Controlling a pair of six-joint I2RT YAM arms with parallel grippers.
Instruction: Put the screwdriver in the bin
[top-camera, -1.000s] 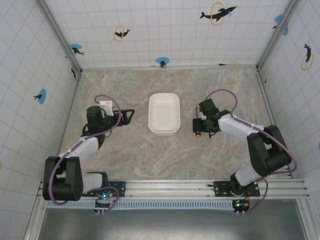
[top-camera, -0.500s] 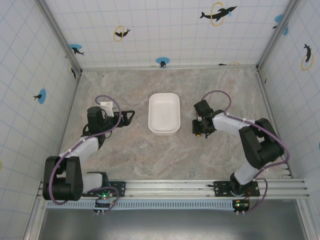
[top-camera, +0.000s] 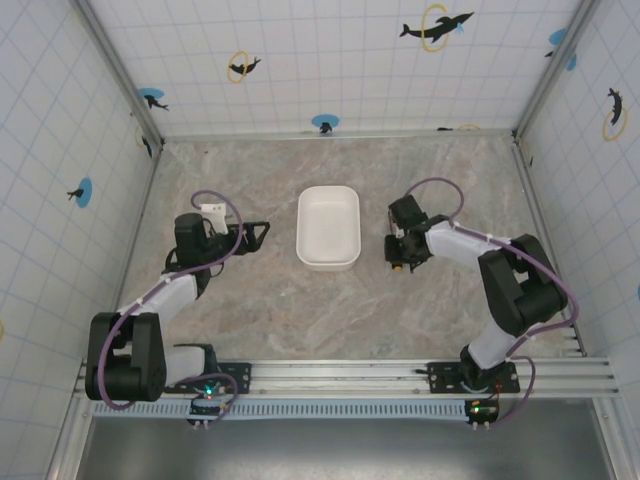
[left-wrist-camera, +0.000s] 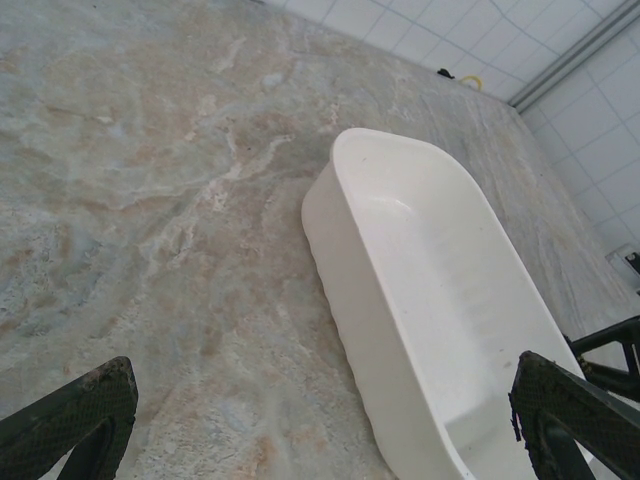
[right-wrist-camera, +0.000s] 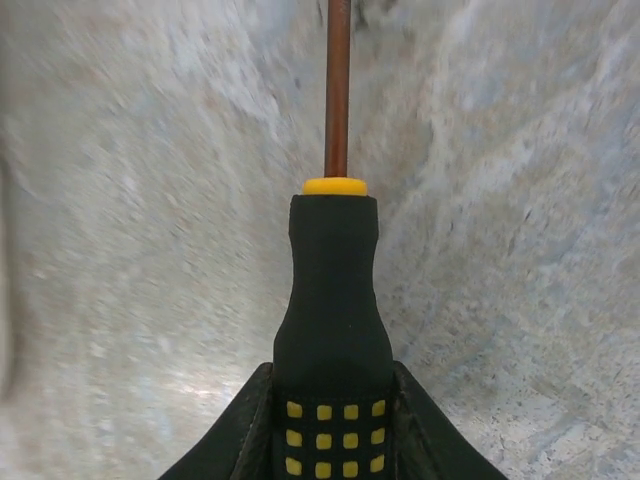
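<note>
Right wrist view, right gripper (right-wrist-camera: 332, 432) pinching screwdriver (right-wrist-camera: 333, 285) handle, left gripper (left-wrist-camera: 320, 430) spread near bin (left-wrist-camera: 440, 280)

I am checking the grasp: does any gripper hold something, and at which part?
The right gripper holds the screwdriver by its black handle, at the yellow squares; the left gripper is open, holding nothing.
</note>
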